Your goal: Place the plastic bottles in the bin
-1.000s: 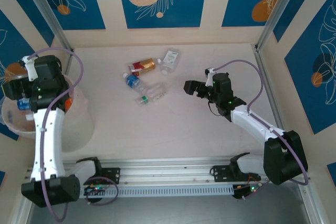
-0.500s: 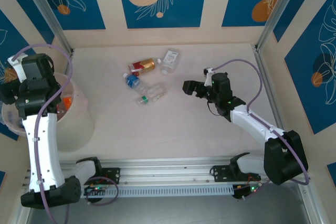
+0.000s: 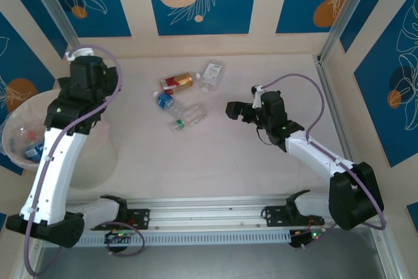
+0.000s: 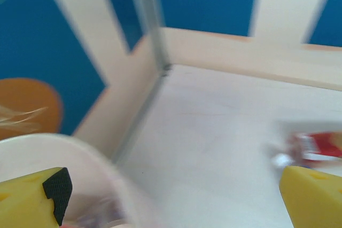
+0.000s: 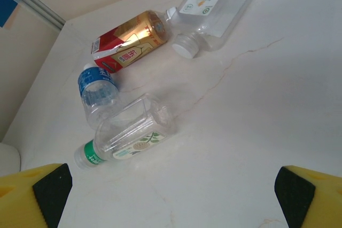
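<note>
You were between pickups: four plastic bottles [image 3: 177, 83] lay clustered on the desk [image 3: 215, 155], others inside the bin [image 3: 19, 110] at its left edge. Your left claw [image 4: 171, 201] hung spread and empty near the bin, arm raised. Your right claw [image 5: 171, 196], also spread, faced the cluster. I judged the next move was reaching the left claw towards the cluster.

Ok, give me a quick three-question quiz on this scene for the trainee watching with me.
1. How many bottles lie on the table outside the bin?
2. True or false: the right hand is shut on a bottle.
3. The bin stands at the table's: A) left edge B) far right corner C) centre.
Key: 1. Four. 2. False, it is open and empty. 3. A.
</note>
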